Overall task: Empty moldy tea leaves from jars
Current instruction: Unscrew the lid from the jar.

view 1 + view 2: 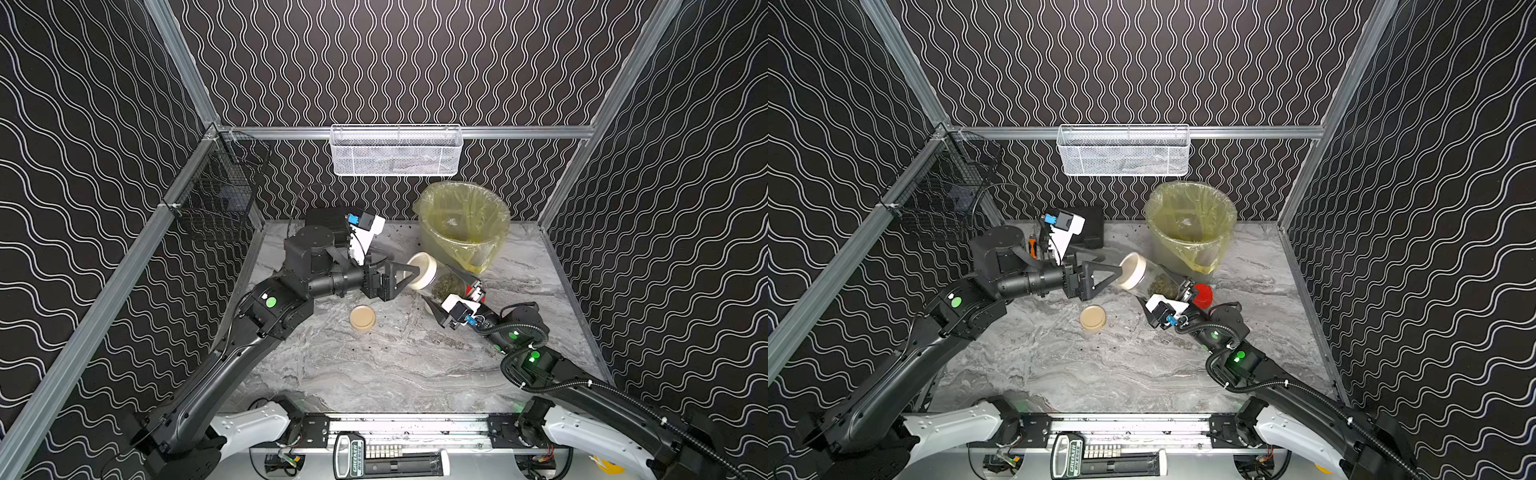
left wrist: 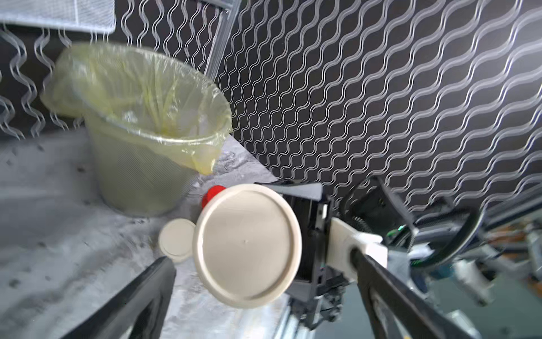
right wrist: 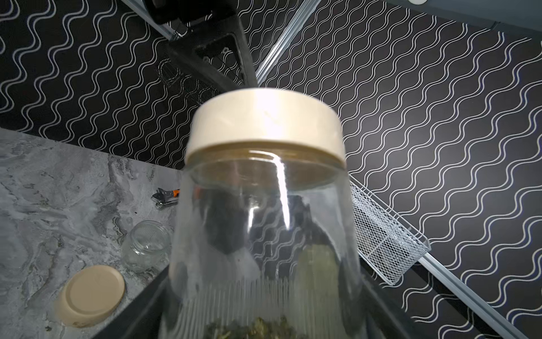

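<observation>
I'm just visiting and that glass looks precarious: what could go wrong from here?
The right pincer holds the jar tilted above the table; a slip could drop the glass. The left pincer stands open around the lid, so closing off-centre may twist the jar loose. Opened short of the bucket, the tea leaves could spill.

You had two glass jars in plain sight: a lidded jar and an open jar. Cream lids came to three: the fitted lid, a loose lid and a third lid, its jar, if any, hidden. You also had one red lid, one bucket, two baskets, a white basket and a black basket, one pliers and one black box.
</observation>
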### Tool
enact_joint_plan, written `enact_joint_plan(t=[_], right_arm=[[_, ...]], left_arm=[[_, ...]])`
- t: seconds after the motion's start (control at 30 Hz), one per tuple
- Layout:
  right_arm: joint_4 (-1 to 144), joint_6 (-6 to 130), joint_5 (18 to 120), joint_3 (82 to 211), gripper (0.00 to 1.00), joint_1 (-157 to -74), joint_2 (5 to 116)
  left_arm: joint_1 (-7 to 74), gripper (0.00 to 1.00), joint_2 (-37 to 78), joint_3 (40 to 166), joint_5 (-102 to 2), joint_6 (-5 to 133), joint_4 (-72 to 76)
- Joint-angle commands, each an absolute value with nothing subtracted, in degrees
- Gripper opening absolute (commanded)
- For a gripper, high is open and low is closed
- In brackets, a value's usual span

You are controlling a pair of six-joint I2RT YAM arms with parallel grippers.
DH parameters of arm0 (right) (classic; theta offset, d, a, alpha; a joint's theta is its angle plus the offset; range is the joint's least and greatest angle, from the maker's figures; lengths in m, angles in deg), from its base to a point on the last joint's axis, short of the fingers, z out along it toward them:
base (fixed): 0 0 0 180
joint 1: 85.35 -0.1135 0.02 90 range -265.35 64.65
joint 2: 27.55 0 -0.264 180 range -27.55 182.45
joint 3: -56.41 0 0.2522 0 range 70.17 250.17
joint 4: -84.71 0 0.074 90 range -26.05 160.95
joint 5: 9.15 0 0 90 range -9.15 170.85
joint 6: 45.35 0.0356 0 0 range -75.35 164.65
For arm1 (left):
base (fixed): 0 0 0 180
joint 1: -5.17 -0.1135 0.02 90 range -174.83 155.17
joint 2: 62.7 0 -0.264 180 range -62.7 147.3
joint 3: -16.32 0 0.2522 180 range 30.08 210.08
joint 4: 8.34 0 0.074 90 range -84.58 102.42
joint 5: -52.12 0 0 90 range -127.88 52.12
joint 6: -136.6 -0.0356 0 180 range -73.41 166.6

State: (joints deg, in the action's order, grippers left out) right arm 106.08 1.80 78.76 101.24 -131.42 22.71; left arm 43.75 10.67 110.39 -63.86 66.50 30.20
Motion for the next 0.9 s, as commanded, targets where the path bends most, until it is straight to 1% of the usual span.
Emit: enact_joint_plan(t=[0.0,0.17,0.33,0.57,0.67,0.87], right_arm=[[108.61,3.17,76.07,101.53,0.34,-131.58,21.35],[104.72,5.24,71.21,102.64,0.34,-131.68,19.86],[104.35,5.83,70.04,102.59,0.33,-132.19,19.81],[104.17,6.0,69.94,103.08,0.33,-132.46,20.49],[104.17,5.93,70.21,103.07,0.33,-132.55,20.46],[104.17,5.7,70.56,103.21,0.33,-132.49,20.83]], left_arm=[[43.82,0.99,10.88,110.08,-67.97,50.96,31.34],[43.8,0.99,11.45,109.97,-68.39,45.23,32.05],[43.82,0.99,12.84,109.54,-75.21,44.44,29.81],[43.75,0.99,14.78,109.45,-74.35,44.44,30.44],[43.8,0.91,15.42,109.42,-74.97,44.5,31.14],[43.75,0.7,15.88,109.11,-75.02,45.89,31.63]])
